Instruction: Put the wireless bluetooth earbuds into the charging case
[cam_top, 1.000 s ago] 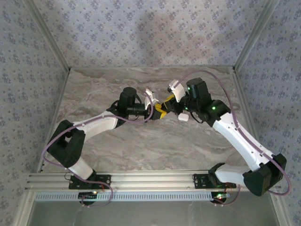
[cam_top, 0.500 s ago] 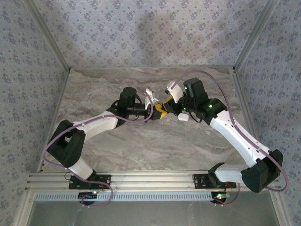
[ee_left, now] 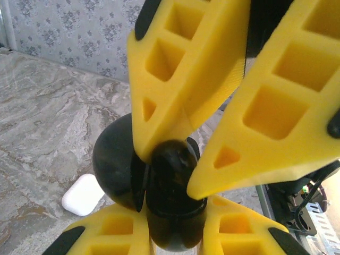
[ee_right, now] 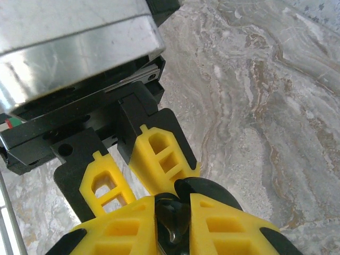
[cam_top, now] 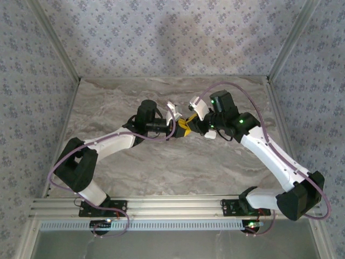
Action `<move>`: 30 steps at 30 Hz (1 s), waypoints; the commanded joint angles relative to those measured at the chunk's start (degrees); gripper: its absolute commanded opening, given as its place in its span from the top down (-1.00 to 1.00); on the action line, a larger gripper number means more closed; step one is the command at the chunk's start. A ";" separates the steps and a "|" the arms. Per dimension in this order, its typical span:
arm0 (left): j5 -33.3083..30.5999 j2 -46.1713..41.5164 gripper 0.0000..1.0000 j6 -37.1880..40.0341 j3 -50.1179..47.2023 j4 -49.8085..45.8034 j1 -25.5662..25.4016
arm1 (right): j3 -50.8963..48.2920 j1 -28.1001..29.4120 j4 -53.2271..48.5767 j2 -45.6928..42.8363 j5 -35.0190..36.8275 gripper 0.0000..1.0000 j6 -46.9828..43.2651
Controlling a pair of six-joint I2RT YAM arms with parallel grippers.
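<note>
The two arms meet in the middle, high over the grey marble counter (cam_top: 135, 162). Their yellow fingers come together tip to tip.

The left gripper (ee_left: 175, 212) is squeezed nearly all the way closed. It holds a round, shiny black thing, which looks like the charging case (ee_left: 114, 164). The case is up in the air, not on the counter. Part of it bulges out like a ball to the left of the fingers.

The right gripper (ee_right: 171, 204) is also squeezed almost closed. It pinches a tiny shiny black piece, the earbud (ee_right: 171, 220), between its two fingertips. The right gripper comes at the case from the far side and its tips press right against the top of the case. The earbud touches the case there. Both are black and shiny, so it is hard to see where the earbud ends and the case begins. I cannot tell if it sits inside yet.

A small white rounded thing (ee_left: 82, 195) lies flat on the counter below the two grippers, well apart from them.
</note>
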 commanded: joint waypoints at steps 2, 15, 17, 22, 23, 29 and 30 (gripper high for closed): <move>1.07 0.01 0.87 -0.52 2.11 2.49 -0.25 | 0.59 0.21 -1.51 -0.57 -2.22 0.63 -0.56; 0.99 -0.92 0.86 2.50 1.58 0.19 -0.25 | 0.43 -2.73 1.27 -5.45 -5.96 0.00 3.04; 0.98 -1.26 0.86 3.26 1.58 -0.73 -0.28 | 0.69 -5.08 1.36 -6.19 -9.17 -0.15 4.71; 1.30 -2.72 0.86 5.70 0.64 -1.15 -0.32 | 2.29 -12.78 -0.64 -4.06 -21.66 -0.36 11.16; 1.65 -3.00 0.86 6.36 0.35 -1.10 -0.38 | 3.00 -13.83 -1.71 -2.84 -23.52 -0.39 12.39; 2.56 -3.98 0.86 7.83 -0.09 -1.27 -0.44 | 4.16 -16.08 -3.45 3.46 -31.81 -0.47 16.28; 2.61 -4.04 0.86 7.86 -0.09 -1.28 -0.44 | 4.11 -16.10 -3.00 4.11 -32.06 -0.49 16.57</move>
